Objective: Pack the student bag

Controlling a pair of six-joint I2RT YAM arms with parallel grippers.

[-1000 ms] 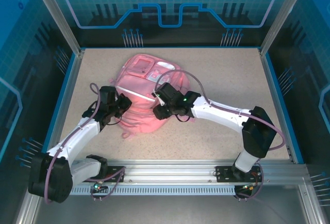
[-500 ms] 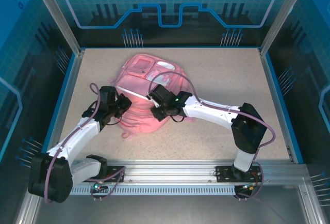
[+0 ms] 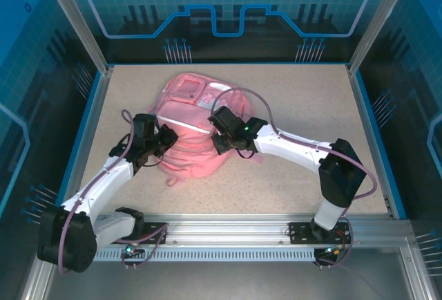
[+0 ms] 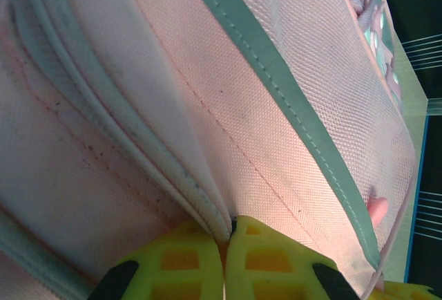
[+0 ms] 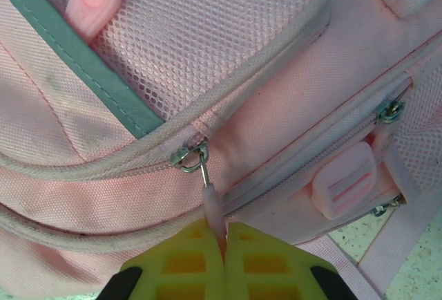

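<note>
— What is changing down here, close to us?

— The right gripper (image 5: 224, 238) is squeezing shut. A moment ago its yellow fingers were apart. Now they are pressing together on the thin pink zipper pull (image 5: 213, 202), at the bottom middle of the right wrist picture.

— What is the pull hanging from?

— It is hanging from the little silver metal slider (image 5: 188, 156) just above it.

— And the other one?

— The left gripper (image 4: 230, 231) is staying as it was. Its yellow fingers are together, pinching a fold of pink cloth at the bottom of the left wrist picture.

— Where is the bag lying?

— The big soft pink fabric backpack (image 3: 190, 158) is lying on the speckled sandy table (image 3: 304, 99), a bit left of the middle in the top picture. Both grippers are touching it. Its pockets are showing at the far end, higher up in the frame.

— What is this meaning for the packing?

— I am thinking the bag is about to get opened. One gripper is holding the cloth steady and the other is now gripping the pull, so it is looking ready for a tug. I cannot tell how far the zipper is open.
</note>
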